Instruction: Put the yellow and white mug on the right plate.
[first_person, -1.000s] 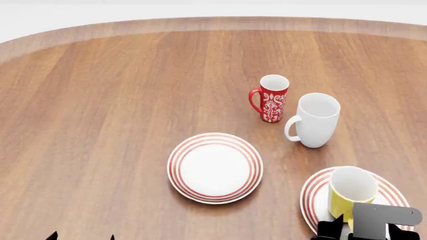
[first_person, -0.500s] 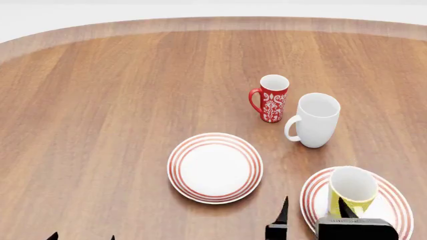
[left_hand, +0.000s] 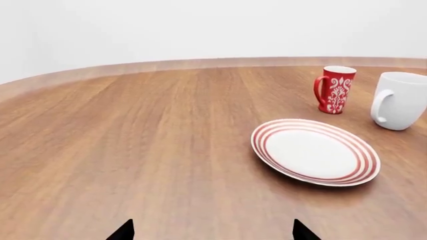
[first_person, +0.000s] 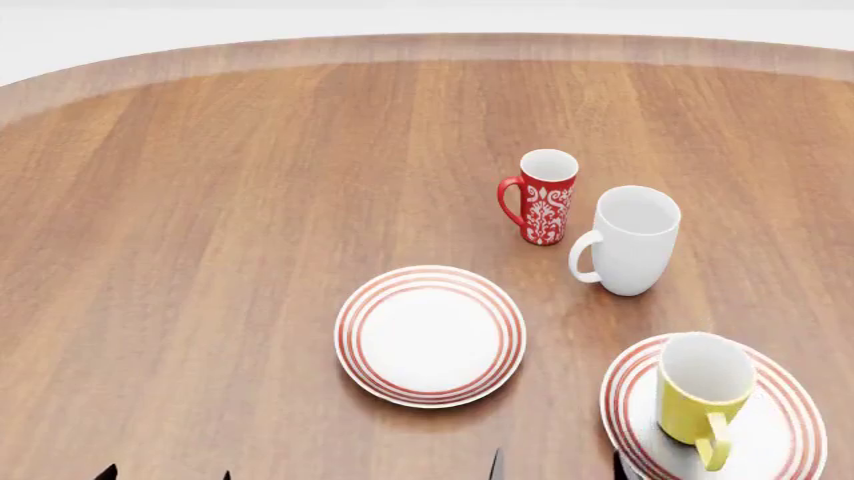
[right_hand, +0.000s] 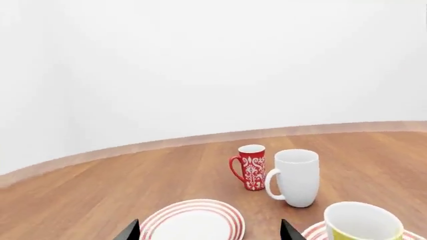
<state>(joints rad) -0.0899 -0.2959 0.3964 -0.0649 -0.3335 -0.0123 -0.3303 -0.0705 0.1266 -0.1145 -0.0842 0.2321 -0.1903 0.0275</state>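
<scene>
The yellow and white mug (first_person: 701, 390) stands upright on the right plate (first_person: 781, 440), handle toward me; its rim also shows in the right wrist view (right_hand: 363, 222), with a sliver of the right plate (right_hand: 315, 233) under it. My right gripper (first_person: 555, 465) is open, just two fingertips at the head view's bottom edge, left of that plate and apart from the mug. In the right wrist view the open right gripper (right_hand: 210, 231) holds nothing. My left gripper (first_person: 163, 473) is open at the bottom left, and the left gripper (left_hand: 212, 231) has only bare wood between its tips.
A second ringed plate (first_person: 430, 335) lies mid-table. Behind it stand a slim red patterned mug (first_person: 542, 196) and a taller white mug (first_person: 627, 240), close together. The round wooden table's far edge (first_person: 427, 45) curves across the back.
My right gripper has let go of the yellow mug and pulled back down and to the left. The mug stays on the right plate.
</scene>
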